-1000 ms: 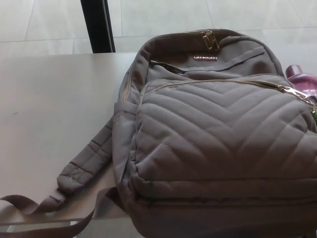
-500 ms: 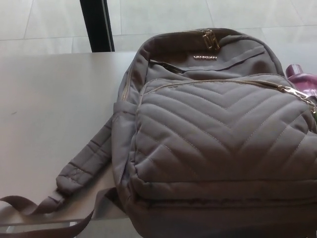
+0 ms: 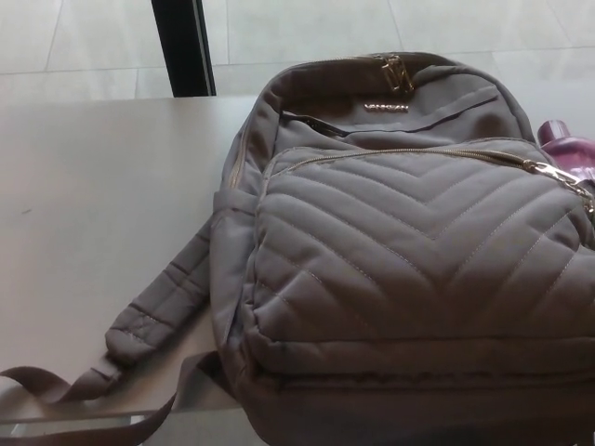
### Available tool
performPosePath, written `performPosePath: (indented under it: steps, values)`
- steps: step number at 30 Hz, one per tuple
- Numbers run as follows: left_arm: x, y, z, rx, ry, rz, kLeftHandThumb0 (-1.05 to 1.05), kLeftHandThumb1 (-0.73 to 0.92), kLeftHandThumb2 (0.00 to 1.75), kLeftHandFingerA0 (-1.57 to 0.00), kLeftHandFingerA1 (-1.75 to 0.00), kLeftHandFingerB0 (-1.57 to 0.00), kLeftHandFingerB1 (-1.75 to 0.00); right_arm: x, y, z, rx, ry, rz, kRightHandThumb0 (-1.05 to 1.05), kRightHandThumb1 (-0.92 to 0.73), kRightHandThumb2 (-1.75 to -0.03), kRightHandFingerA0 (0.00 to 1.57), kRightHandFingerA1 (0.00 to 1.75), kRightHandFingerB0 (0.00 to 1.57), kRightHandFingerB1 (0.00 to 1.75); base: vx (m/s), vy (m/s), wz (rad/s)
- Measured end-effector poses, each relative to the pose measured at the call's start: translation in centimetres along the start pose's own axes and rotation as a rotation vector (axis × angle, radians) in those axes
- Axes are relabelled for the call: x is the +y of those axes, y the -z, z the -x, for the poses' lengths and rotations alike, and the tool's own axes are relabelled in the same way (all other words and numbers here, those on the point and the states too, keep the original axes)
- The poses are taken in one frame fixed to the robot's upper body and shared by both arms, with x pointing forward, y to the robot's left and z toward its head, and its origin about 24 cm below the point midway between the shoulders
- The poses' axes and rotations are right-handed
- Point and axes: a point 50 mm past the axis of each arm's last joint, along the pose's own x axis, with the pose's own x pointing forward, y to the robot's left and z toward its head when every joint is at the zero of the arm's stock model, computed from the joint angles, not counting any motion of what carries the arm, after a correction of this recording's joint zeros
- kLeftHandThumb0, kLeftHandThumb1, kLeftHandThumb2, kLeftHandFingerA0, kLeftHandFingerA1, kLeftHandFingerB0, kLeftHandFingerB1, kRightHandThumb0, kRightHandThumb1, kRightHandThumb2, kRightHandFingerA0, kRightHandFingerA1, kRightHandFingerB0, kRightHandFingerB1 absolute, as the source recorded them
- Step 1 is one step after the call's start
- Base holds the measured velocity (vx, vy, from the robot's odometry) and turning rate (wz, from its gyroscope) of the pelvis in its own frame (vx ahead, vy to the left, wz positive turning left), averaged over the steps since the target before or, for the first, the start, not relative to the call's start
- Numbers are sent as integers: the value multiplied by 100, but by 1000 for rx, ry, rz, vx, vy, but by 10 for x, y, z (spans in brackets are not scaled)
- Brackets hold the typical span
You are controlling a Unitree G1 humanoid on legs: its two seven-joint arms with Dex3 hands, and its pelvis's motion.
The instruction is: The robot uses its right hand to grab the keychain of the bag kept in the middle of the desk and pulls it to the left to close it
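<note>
Left hand, right hand: both out of frame, grip could not be told | bag (image 3: 409,251) lay flat mid-desk (image 3: 102,204), its right and near edges cut off | gold keychain (image 3: 558,177) sat at pocket zip's right end, partly cropped | purple object (image 3: 569,149) far right, half hidden behind bag.

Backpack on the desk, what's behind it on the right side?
A purple object, maybe a bottle top, pokes out behind the backpack at its right edge. The backpack covers the rest of it, so what it is stays unclear.
</note>
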Motion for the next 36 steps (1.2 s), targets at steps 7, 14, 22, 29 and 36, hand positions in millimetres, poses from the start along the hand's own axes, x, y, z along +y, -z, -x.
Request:
performPosePath:
  steps: [7, 14, 22, 29, 36]
  values:
    - [0, -1, 0, -5, 2, -6, -27, 75, 62, -48, -56, -43, -46, 22, 15, -1, 71, -111, 66, -55, -47, -76, 30, 55, 14, 40, 0, 0, 0]
    - [0, -1, 0, -4, 1, -7, -29, 75, 61, -49, -60, -44, -48, 29, 19, -1, 93, -154, 135, -48, -47, -72, 32, 53, 20, 41, 0, 0, 0]
    - [1, -4, -1, -17, -1, -7, -28, 75, 61, -47, -60, -42, -48, 41, 30, -2, 136, -214, 184, -54, -47, -75, 33, 54, 20, 41, 0, 0, 0]
    - [1, -5, -1, -25, 4, -13, -27, 74, 61, -47, -59, -44, -48, 57, 38, -4, 171, -285, 218, -52, -48, -74, 29, 54, 18, 41, 0, 0, 0]
    - [1, -7, -2, -28, 4, -15, -28, 75, 62, -47, -57, -41, -47, 68, 39, -7, 185, -328, 238, -50, -48, -73, 30, 54, 18, 40, 0, 0, 0]
